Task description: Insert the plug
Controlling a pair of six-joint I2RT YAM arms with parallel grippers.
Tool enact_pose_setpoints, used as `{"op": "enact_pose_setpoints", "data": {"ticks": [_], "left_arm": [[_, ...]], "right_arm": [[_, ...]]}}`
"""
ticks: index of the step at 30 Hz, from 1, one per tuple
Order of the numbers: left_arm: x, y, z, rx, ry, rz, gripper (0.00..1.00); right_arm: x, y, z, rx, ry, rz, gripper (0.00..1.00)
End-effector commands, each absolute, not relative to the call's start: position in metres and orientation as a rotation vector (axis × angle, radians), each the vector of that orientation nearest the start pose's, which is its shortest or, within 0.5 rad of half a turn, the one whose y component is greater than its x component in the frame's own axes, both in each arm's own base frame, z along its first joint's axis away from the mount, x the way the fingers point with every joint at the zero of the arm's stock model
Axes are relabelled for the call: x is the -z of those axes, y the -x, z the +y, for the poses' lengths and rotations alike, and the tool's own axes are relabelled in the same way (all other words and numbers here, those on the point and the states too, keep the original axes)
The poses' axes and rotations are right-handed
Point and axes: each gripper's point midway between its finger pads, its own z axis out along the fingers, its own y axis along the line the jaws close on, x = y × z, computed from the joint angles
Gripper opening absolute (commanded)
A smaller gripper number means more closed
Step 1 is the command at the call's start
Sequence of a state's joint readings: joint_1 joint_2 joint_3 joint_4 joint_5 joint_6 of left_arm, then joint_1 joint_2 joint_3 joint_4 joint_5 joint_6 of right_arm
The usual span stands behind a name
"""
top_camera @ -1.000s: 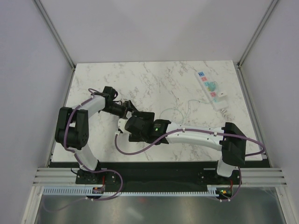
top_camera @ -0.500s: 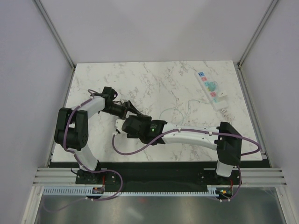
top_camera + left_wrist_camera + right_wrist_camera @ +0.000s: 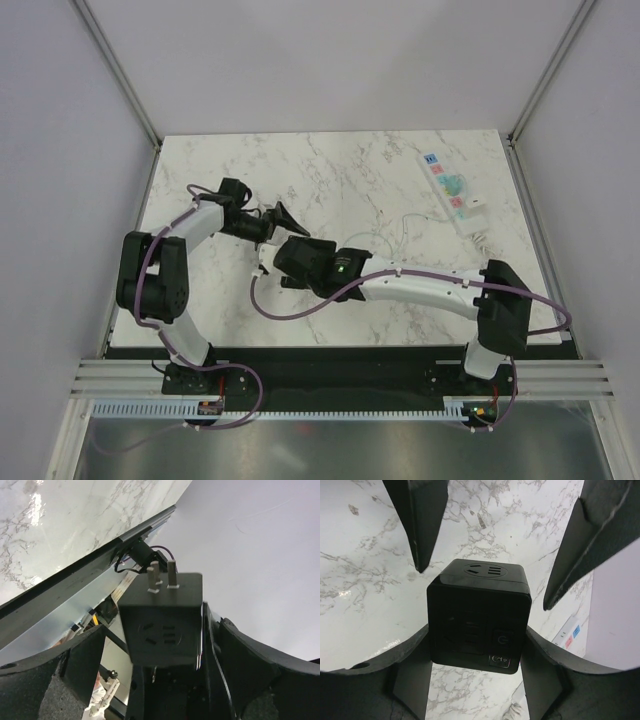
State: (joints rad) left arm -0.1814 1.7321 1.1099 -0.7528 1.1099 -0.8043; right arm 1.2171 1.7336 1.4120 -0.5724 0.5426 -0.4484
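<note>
- Black and matte, the cube-shaped plug [image 3: 479,607] is clamped in the right pincer [image 3: 477,636], which presses on its two opposite sides in the lower half of the right wrist view.
- The plug's socket face is turned away from that camera, toward the top of the frame. The near face carries small markings at its lower right.
- The left pincer [image 3: 288,219] faces the plug with its fingers [image 3: 422,520] spread wide apart. In the right wrist view they come down from the upper left and upper right corners, with their tips on either side of the plug and not touching it.
- In the left wrist view the plug fills the centre, socket face toward the camera. Metal prongs [image 3: 161,575] stand up from its top side, and part of the right pincer lies flush against its right side.
- In the top view both pincers sit close together over the left-centre of the marble worktop [image 3: 340,165], and the wrists hide the plug.
- A white power strip [image 3: 449,190] with coloured squares lies at the upper right of the worktop, well apart from the plug.
- A thin pale cable [image 3: 385,232] runs from near the strip toward the centre.
</note>
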Motion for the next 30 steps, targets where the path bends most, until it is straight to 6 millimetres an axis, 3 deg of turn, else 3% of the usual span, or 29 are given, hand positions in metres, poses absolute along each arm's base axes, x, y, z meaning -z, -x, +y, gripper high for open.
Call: {"op": "enact_pose_setpoints", "data": {"ticks": [1,6,8,11,12,13,14,15,16,19,20,21,23,24,25,26,28,29,30], "left_arm": [[-0.19,-0.265,-0.224,1.854,0.592,2.813,1.0],[-0.205,-0.279,-0.225,1.79,0.501,2.762,1.0],[-0.208,-0.285,-0.224,1.734,0.458,2.751,1.0],[-0.209,-0.304,-0.214,1.483,0.356,2.725,1.0],[-0.204,-0.314,-0.205,1.326,0.335,2.707,1.0],[-0.206,-0.315,-0.2,1.257,0.317,2.688,1.0],[-0.2,-0.321,-0.192,1.139,0.303,2.677,1.0],[-0.198,-0.321,-0.188,1.089,0.288,2.674,1.0],[-0.199,-0.321,-0.184,1.037,0.269,2.655,1.0],[-0.169,-0.319,-0.173,0.792,0.199,2.679,1.0],[-0.152,-0.315,-0.169,0.699,0.165,2.71,1.0],[-0.145,-0.312,-0.168,0.659,0.148,2.725,1.0],[-0.133,-0.307,-0.165,0.57,0.117,2.744,1.0],[-0.135,-0.306,-0.163,0.47,0.066,2.709,1.0],[-0.138,-0.31,-0.166,0.437,0.022,2.662,1.0],[-0.143,-0.306,-0.168,0.364,-0.057,2.61,1.0],[-0.155,-0.307,-0.176,0.373,-0.115,2.543,1.0],[-0.163,-0.306,-0.181,0.404,-0.141,2.519,1.0],[-0.179,-0.302,-0.188,0.473,-0.187,2.476,1.0]], "right_arm": [[-0.193,-0.256,0.334,0.235,1.456,1.751,0.0],[-0.196,-0.266,0.3,0.163,1.399,1.846,0.0],[-0.208,-0.277,0.279,0.145,1.316,1.889,0.0],[-0.224,-0.289,0.253,0.033,1.22,1.973,0.0],[-0.234,-0.291,0.252,-0.04,1.194,1.993,0.0],[-0.238,-0.306,0.235,-0.056,1.1,2.05,0.0],[-0.25,-0.311,0.23,-0.086,1.062,2.07,0.0],[-0.245,-0.317,0.231,-0.127,1.058,2.107,0.0],[-0.247,-0.33,0.218,-0.128,0.987,2.145,0.0],[-0.25,-0.363,0.202,-0.132,0.886,2.214,0.0],[-0.263,-0.372,0.199,-0.139,0.849,2.213,0.0],[-0.252,-0.386,0.195,-0.123,0.83,2.253,0.0],[-0.254,-0.409,0.178,-0.159,0.749,2.279,0.0],[-0.254,-0.425,0.176,-0.178,0.711,2.293,0.0],[-0.255,-0.439,0.161,-0.19,0.651,2.309,0.0],[-0.258,-0.453,0.163,-0.259,0.612,2.311,0.0],[-0.262,-0.472,0.147,-0.298,0.538,2.308,0.0],[-0.271,-0.479,0.148,-0.334,0.537,2.275,0.0],[-0.262,-0.487,0.144,-0.329,0.53,2.289,0.0]]}}
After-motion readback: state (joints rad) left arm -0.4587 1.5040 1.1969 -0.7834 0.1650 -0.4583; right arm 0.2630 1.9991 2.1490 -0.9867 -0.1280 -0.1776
